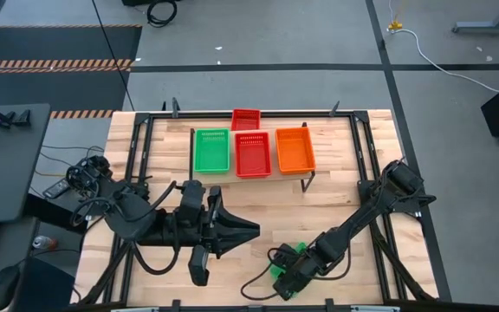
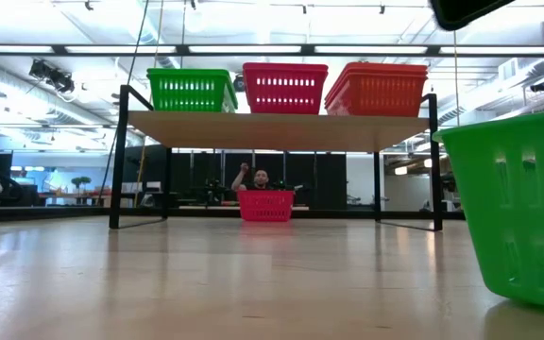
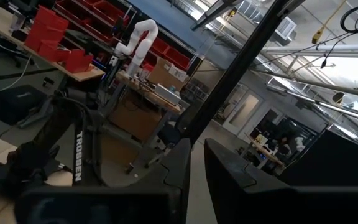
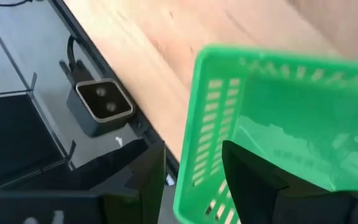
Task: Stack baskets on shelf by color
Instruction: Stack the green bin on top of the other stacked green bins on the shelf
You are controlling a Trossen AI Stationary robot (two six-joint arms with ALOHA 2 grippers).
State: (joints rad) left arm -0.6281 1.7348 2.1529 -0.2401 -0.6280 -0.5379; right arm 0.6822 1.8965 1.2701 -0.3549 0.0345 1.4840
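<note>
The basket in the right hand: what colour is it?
Green. The basket shows best in the right wrist view, its wall between the right hand's fingers.

Shelf (image 1: 294, 176) at upper centre of the high view, fully occupied by green basket (image 1: 212, 150), red basket (image 1: 252, 154) and orange basket (image 1: 294, 149) side by side. Second red basket (image 1: 245, 118) on table (image 1: 336, 208) behind shelf. Open wood between shelf and both arms. Left gripper (image 1: 248, 229) at centre; right gripper (image 1: 289, 269), fingers astride wall of green basket (image 4: 278, 124), at lower right.
</note>
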